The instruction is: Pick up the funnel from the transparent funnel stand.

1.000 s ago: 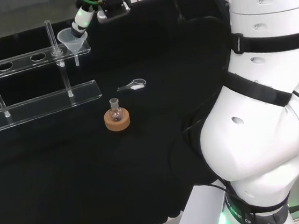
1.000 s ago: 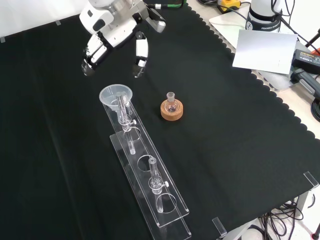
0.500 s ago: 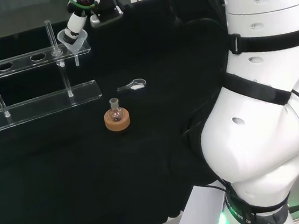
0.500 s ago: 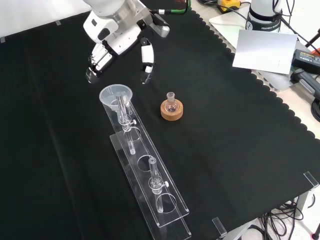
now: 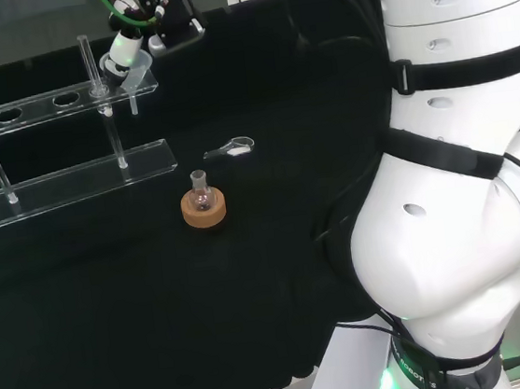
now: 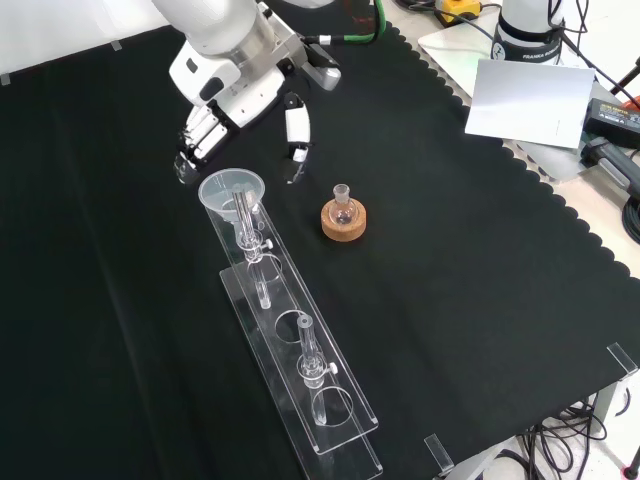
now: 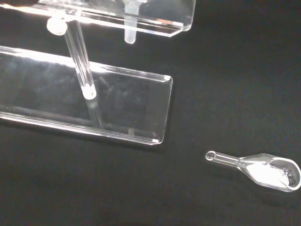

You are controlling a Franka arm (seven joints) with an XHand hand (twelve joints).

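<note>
The table point(image 6: 470, 300), draped in black cloth, takes up most of the front view, and the arm's white links point(image 5: 465, 180) stand large along the right of the head view. Next in size is the transparent funnel stand point(image 6: 290, 350), a long clear rack running from the upper left of the front view's centre down toward the lower middle; in the head view it lies across the upper left of the frame point(image 5: 62, 184). The hand point(image 6: 235, 75) comes in at the upper left of the front view, its fingers point(image 6: 296, 128) spread wide and pointing down on either side of the stand's upper end, holding nothing. In the head view the hand point(image 5: 130, 42) sits at the top left, just above the funnel. The funnel point(image 6: 232, 192) still rests in the end hole of the stand, its wide mouth up, directly below the hand; in the head view it is at the rack's right end point(image 5: 134, 75). Right of the stand in the front view a small round flask point(image 6: 343, 212) stands upright in a cork ring point(image 6: 344, 224). In the wrist view a small clear scoop point(image 7: 263, 168) with white powder lies on the cloth near the stand's base plate point(image 7: 117, 110).
</note>
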